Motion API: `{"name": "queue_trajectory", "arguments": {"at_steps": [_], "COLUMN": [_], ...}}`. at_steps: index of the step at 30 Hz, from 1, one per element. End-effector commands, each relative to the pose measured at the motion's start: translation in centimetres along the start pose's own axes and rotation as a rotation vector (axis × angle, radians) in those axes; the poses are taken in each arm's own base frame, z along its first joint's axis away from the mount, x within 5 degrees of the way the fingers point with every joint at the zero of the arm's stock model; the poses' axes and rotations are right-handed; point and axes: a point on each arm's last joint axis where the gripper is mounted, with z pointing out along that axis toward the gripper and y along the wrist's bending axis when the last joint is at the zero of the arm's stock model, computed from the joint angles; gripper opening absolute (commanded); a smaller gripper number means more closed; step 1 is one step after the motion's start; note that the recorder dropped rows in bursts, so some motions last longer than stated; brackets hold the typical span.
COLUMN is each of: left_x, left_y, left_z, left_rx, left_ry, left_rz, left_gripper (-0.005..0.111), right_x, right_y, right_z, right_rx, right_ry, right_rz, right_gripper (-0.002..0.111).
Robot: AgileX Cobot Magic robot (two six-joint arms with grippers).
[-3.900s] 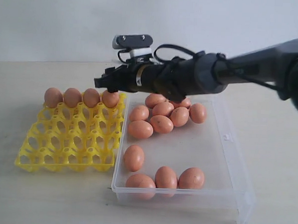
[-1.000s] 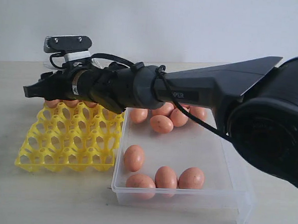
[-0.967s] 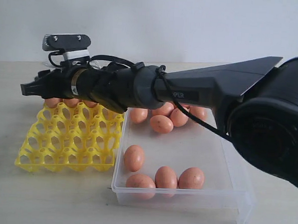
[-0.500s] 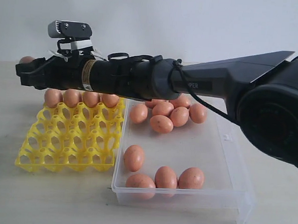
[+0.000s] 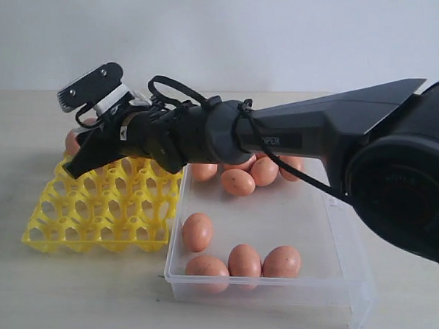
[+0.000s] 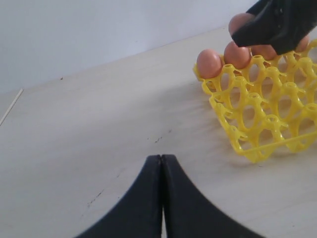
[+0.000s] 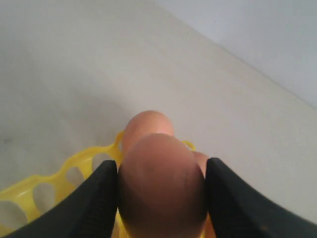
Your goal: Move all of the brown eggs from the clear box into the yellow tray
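The right arm [image 5: 302, 136] is covering most eggs [image 5: 72, 142] along the yellow tray's [image 5: 35, 236] far edge and part of the clear box's [image 5: 341, 237] far cluster [image 5: 263, 170]. In the right wrist view the gripped egg [image 7: 161, 183] is running off the picture's edge.

Your tray [image 5: 99, 210] sits lower left in the frame, the box [image 5: 272, 291] just right of it. The eggs [image 5: 197, 232] lie at the box's near and far ends and along the tray's back row, beneath the right claw [image 5: 76, 168].
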Motion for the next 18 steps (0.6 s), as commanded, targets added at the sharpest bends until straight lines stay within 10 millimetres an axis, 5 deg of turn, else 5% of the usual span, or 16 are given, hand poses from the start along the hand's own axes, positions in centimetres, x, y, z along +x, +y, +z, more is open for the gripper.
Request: {"name": "queue_trajectory", "arguments": {"at_steps": [1, 18], "left_x": [-0.2, -0.2], "left_y": [0.0, 0.0], "left_z": [-0.1, -0.1], "left_rx": [-0.002, -0.002], "left_ry": [-0.018, -0.018], "left_rz": [-0.004, -0.004], "left_gripper": [0.000, 0.000], "right_x": [-0.5, -0.7], "right_y": [0.6, 0.9], "right_z": [-0.4, 2.3], "right_rx": [-0.008, -0.035], "right_ry": [0.001, 0.019], "right_rz": [-0.050, 0.275], "right_gripper": [0.000, 0.000]}}
